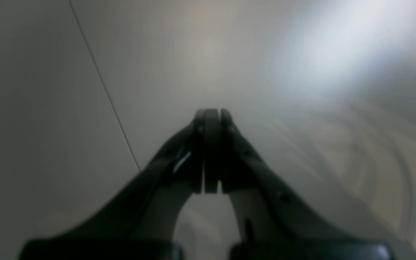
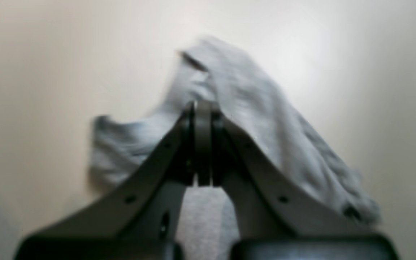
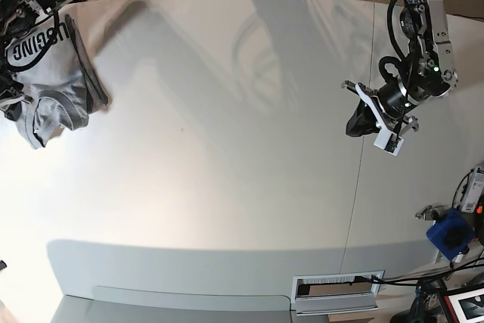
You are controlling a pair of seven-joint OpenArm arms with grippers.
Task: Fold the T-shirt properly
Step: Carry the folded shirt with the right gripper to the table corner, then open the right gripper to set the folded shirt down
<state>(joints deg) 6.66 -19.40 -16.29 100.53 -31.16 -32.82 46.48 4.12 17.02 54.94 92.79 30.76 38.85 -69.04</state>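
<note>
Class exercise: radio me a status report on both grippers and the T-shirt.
Left gripper shut, empty, above bare table. Right gripper shut on T-shirt, folded. Nothing in the way.

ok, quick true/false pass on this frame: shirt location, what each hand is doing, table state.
1. The T-shirt is held folded at the table's far corner, on the base view's left. True.
2. The shirt is spread flat mid-table. False: it is folded and lifted.
3. The right hand is shut on the T-shirt. True.
4. The left hand holds a sleeve. False: it is shut on nothing, over bare table.
5. Black lettering shows on the shirt. True.
</note>
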